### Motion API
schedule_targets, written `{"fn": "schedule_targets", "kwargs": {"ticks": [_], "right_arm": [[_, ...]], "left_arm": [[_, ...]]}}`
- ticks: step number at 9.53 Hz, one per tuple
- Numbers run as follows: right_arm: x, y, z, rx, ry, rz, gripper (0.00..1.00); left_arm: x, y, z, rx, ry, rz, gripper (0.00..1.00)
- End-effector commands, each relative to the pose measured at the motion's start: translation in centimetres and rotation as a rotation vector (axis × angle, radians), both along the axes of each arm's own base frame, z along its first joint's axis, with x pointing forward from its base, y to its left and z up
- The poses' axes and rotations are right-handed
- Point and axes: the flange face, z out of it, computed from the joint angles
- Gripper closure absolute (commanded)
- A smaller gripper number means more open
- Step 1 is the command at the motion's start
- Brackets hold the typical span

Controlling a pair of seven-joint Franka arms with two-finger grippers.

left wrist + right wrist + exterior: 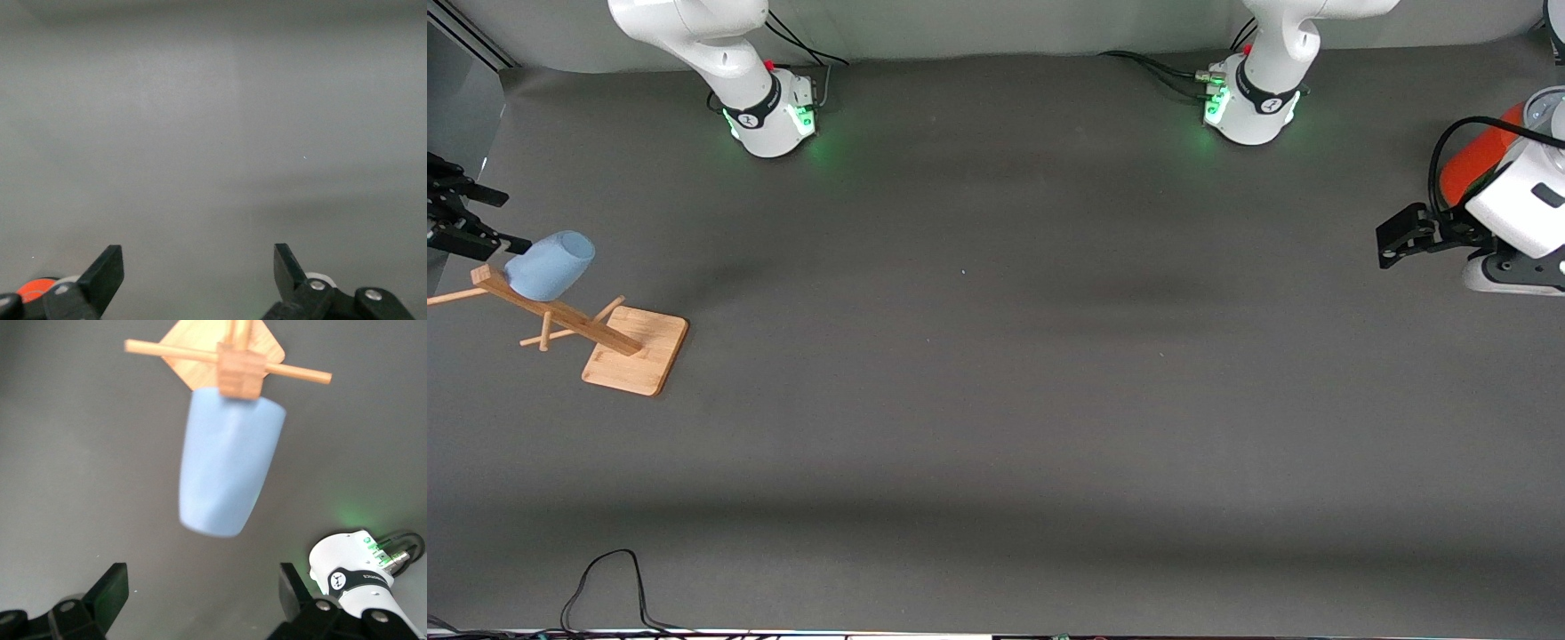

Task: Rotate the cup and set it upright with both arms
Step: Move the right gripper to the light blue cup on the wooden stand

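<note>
The pale-blue cup (551, 265) sits mouth-down over an arm of a wooden rack (560, 313), tilted, at the right arm's end of the table. Its closed base points toward my right gripper (511, 220), which hangs open just beside it without touching. In the right wrist view the cup (230, 470) fills the middle, ahead of the open right gripper (200, 577), with the rack (237, 367) under it. My left gripper (1389, 242) hovers open and empty over the left arm's end of the table. The left wrist view shows the left gripper (198, 257) above bare grey table.
The large red-orange shape by the left arm's wrist is the arm's own casing, and a sliver of the casing (30, 290) shows in the left wrist view. The rack's square wooden base (640, 356) rests on the table. A black cable (605, 582) lies along the edge nearest the camera.
</note>
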Motion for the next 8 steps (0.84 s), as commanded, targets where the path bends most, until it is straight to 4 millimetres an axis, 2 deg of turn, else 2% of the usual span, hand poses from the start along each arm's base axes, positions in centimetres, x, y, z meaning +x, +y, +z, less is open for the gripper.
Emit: {"fn": "schedule_targets", "kwargs": {"ticks": [1, 2, 6, 8], "right_arm": [[1.2, -1.7, -3.5, -0.007, 0.058, -0.048, 0.0], [1.6, -2.1, -5.0, -0.011, 0.085, -0.054, 0.0], [2.7, -3.4, -7.6, -0.022, 0.067, -0.041, 0.0], [2.5, -3.7, -8.1, -0.019, 0.073, -0.039, 0.0]], "left_arm": [[0.0, -0.2, 0.5, -0.005, -0.007, 0.005, 0.0], [0.0, -0.2, 0.5, -0.005, -0.007, 0.005, 0.0], [0.0, -0.2, 0.5, -0.005, -0.007, 0.004, 0.0], [0.0, -0.2, 0.5, -0.005, -0.007, 0.004, 0.0]]}}
